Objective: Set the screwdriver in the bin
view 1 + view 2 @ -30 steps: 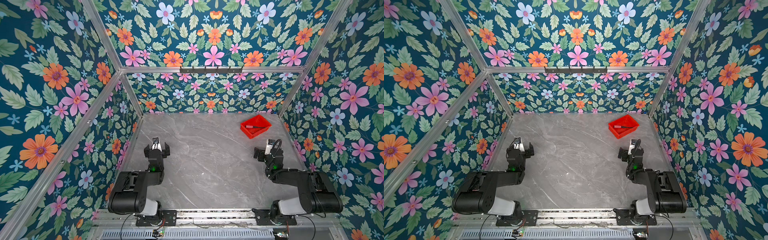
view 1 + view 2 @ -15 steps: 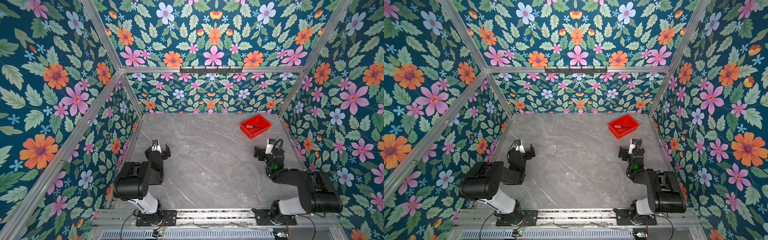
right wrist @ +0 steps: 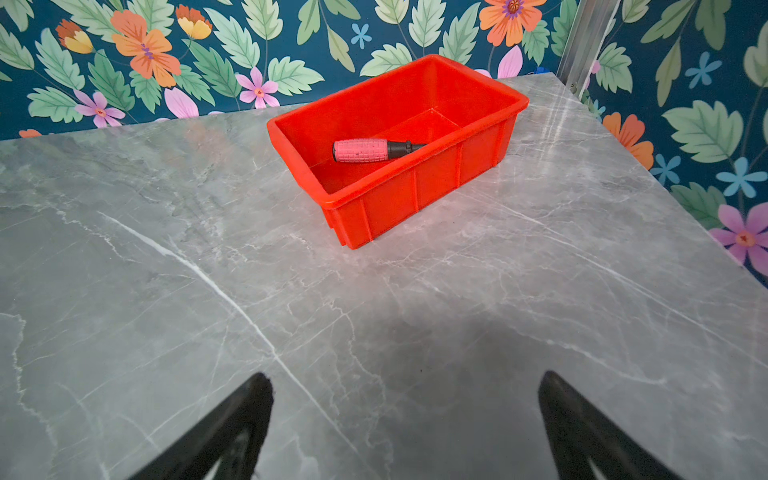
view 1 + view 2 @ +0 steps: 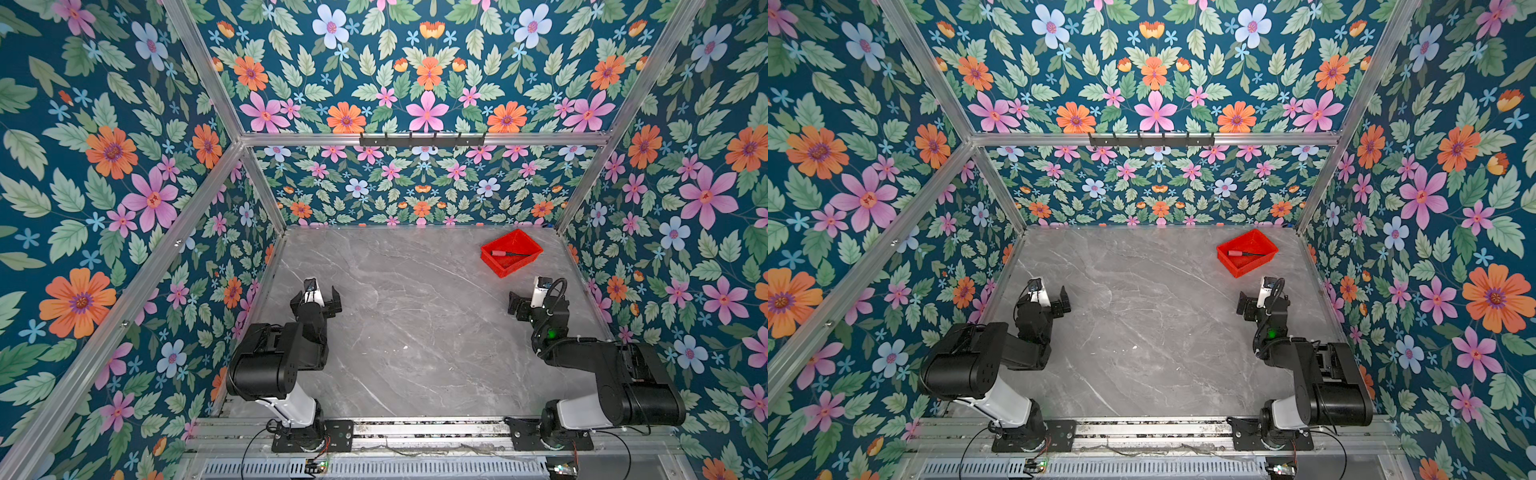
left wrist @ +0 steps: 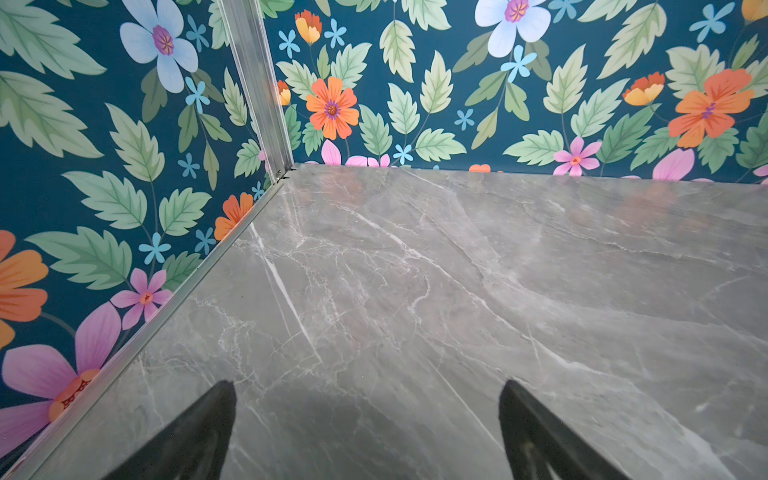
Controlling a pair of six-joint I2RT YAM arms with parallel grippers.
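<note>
From where I stand, the small screwdriver (image 3: 365, 150) with its pink ribbed handle and black shaft lies inside the bright red rectangular plastic bin (image 3: 395, 199), at about one o'clock on the grey marble tabletop (image 4: 415, 332). The job looks done to me; all that's called for is parking cleanly without nudging the bin. The left gripper (image 5: 368, 388), folded low near eight o'clock, gapes wide with nothing in it. The right gripper (image 3: 404, 376), near four o'clock, faces the bin, likewise spread and empty.

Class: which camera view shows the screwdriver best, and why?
The right wrist view: the screwdriver lies large in the bin, handle and collar clear, shaft behind the wall. Both top views show it tiny; the left wrist view misses it.
</note>
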